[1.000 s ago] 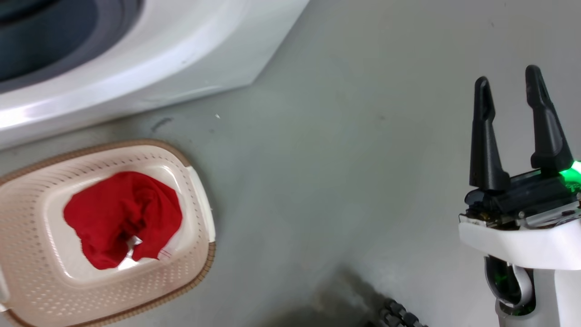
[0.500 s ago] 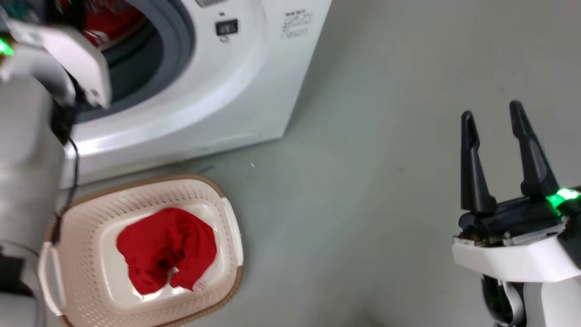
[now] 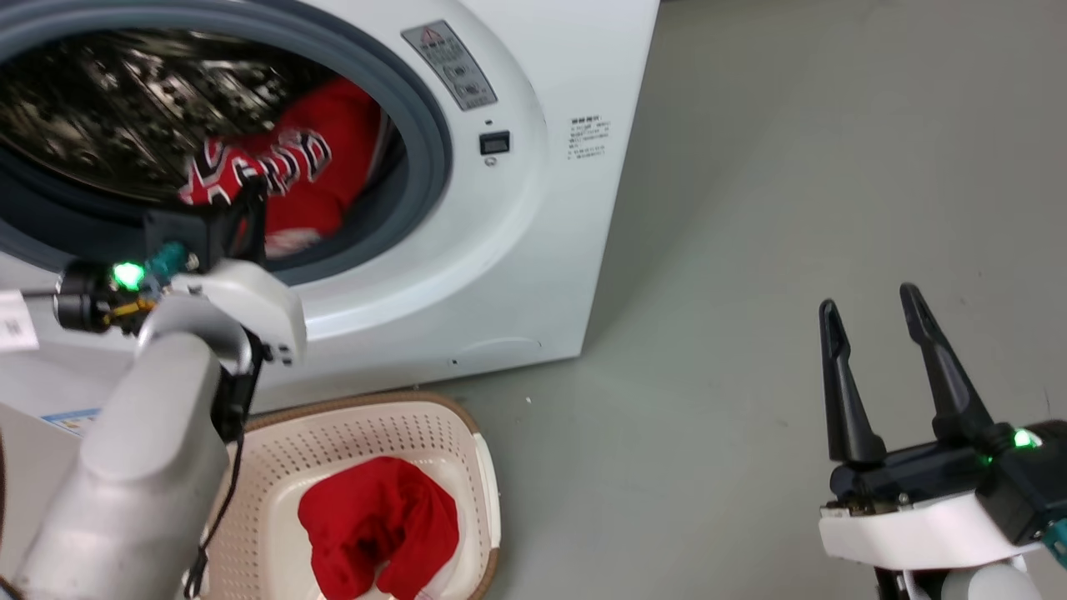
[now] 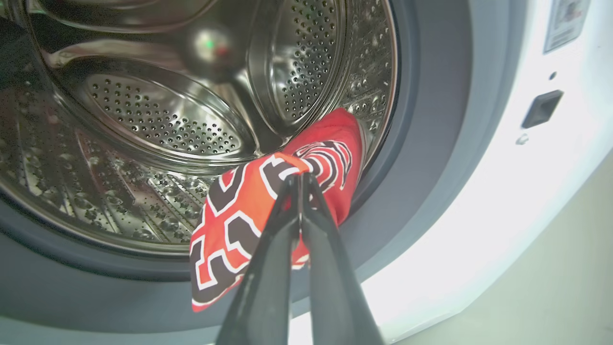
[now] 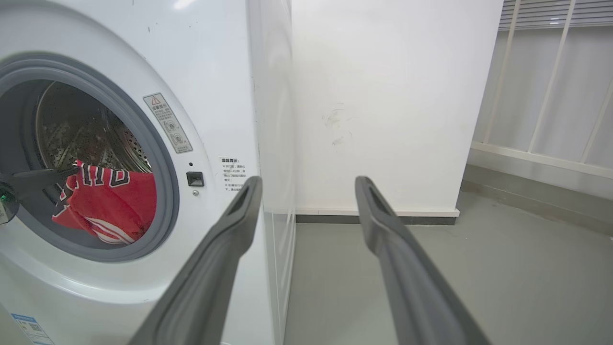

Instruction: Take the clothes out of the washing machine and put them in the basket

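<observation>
Left wrist view: jaws seemingly tight on jersey (image 4: 230,215) in drum (image 4: 158,115); right jaws wide.

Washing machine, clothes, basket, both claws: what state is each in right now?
Washing machine: open, drum exposed.
Basket: upright on the floor, one garment inside.
Red garment: crumpled in the basket.
Left gripper: shut on the jersey.
Jersey: at the drum's mouth, pinched.
Right gripper: open, empty.
</observation>
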`<state>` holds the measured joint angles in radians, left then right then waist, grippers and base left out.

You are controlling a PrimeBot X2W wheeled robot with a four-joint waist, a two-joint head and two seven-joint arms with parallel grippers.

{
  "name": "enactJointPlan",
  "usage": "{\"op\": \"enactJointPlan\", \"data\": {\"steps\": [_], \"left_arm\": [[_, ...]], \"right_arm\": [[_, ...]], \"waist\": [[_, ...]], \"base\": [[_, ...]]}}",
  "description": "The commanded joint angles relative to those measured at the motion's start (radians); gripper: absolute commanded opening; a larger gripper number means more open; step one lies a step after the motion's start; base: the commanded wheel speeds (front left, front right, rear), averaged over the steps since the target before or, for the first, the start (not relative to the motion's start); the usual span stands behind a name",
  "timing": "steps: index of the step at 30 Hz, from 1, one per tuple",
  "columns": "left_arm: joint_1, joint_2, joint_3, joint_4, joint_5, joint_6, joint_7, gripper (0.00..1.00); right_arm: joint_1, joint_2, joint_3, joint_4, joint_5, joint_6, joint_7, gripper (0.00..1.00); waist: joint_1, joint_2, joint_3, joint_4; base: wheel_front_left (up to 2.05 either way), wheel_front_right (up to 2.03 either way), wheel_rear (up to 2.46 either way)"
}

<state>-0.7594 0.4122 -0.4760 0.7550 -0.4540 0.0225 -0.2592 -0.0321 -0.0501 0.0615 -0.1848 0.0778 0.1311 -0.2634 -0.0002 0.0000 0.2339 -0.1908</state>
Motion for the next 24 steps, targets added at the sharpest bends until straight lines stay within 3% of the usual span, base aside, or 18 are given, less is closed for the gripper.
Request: {"op": "enactJointPlan", "data": {"steps": [1, 13, 24], "left_arm": [[0.03, -0.001, 0.003, -0.022, 0.004, 0.011, -0.006, 0.0], [0.339, 0.014, 0.039, -0.368, 0.027, 0.11, -0.007, 0.0], [0.557, 0.037, 0.033, -0.548, 0.003, 0.18, 0.023, 0.0]], "right_arm": [[0.018, 0.0, -0.001, 0.005, -0.008, -0.001, -0.002, 1.0], [0.103, 0.0, -0.005, 0.03, -0.015, -0.001, -0.002, 1.0], [0.137, 0.0, -0.005, 0.035, -0.018, -0.001, -0.002, 1.0]], "waist": [[0.0002, 0.0, -0.043, 0.023], [0.0002, 0.0, -0.17, 0.065], [0.0002, 0.0, -0.211, 0.078]], "base": [[0.0, 0.0, 0.0], [0.0, 0.0, 0.0], [0.0, 0.0, 0.0]]}}
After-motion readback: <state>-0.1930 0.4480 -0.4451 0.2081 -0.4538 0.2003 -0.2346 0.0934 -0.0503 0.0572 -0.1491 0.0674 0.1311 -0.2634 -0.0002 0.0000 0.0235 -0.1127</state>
